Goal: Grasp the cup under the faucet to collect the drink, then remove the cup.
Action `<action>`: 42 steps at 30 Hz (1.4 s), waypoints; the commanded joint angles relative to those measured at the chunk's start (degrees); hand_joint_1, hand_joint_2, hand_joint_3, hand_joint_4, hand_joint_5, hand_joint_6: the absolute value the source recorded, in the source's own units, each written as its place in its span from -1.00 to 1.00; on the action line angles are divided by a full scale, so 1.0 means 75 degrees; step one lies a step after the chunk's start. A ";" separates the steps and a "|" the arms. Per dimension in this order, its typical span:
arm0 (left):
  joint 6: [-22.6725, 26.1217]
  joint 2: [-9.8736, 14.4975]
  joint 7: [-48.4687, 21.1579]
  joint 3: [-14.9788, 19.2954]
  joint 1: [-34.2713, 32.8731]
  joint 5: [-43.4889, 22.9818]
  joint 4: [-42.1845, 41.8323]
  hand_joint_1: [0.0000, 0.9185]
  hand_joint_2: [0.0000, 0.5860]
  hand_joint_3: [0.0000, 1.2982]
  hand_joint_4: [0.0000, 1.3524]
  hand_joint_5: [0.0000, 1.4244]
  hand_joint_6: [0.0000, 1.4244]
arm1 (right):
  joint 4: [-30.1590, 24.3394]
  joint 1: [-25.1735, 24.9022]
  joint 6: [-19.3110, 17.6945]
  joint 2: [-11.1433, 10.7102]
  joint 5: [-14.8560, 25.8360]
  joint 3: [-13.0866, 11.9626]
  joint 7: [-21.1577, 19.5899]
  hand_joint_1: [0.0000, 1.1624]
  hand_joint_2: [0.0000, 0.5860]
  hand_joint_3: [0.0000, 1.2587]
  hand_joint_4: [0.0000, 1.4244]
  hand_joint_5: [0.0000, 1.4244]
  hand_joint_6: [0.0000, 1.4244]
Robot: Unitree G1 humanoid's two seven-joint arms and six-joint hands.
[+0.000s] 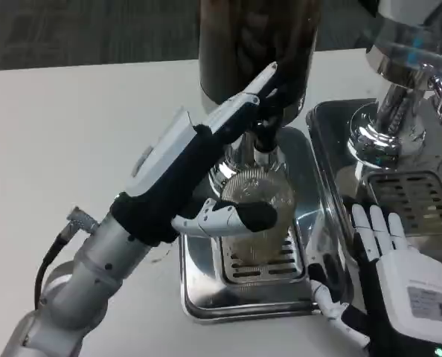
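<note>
white table (pixel 72 134) bears a steel tray (pixel 199 297); left hand (pixel 221 149) is open by the cup (pixel 260 204), right hand (pixel 399 275) lies spread, empty.

- A clear cup (pixel 260 212) is seen standing on the grille of a steel drip tray (pixel 199 286), under the faucet (pixel 260 149) of a dark dispenser (pixel 236 44).
- The left hand (pixel 221 160) is raised to the faucet, with its thumb (pixel 232 217) laid across the cup's front.
- The right hand (pixel 396 275) is held beside the tray, fingers spread, nothing held.
- A second tray (pixel 332 141) and dispenser base (pixel 388 126) are seen to the right.
</note>
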 commanded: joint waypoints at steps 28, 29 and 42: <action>-0.0611 0.0433 0.1415 0.0301 0.0414 0.3242 -0.0935 -1.00 -0.59 -0.79 -0.98 -0.59 -0.68 | 0.0056 -0.0063 -0.0001 0.0106 0.0037 -0.0004 -0.0057 -0.56 0.35 -0.94 -1.00 -1.00 -0.77; -0.0601 0.0455 0.1505 0.0282 0.0419 0.3329 -0.0951 -1.00 -0.59 -0.79 -0.98 -0.59 -0.68 | 0.0068 -0.0066 -0.0007 0.0106 0.0047 -0.0010 -0.0056 -0.56 0.35 -0.94 -1.00 -1.00 -0.77; -0.0472 0.0696 0.2218 -0.0028 0.0418 0.3736 -0.0986 -1.00 -0.57 -0.78 -0.98 -0.58 -0.67 | 0.0173 -0.0136 -0.0380 0.0026 0.0493 -0.0119 -0.0028 -0.45 0.29 -0.96 -1.00 -1.00 -0.75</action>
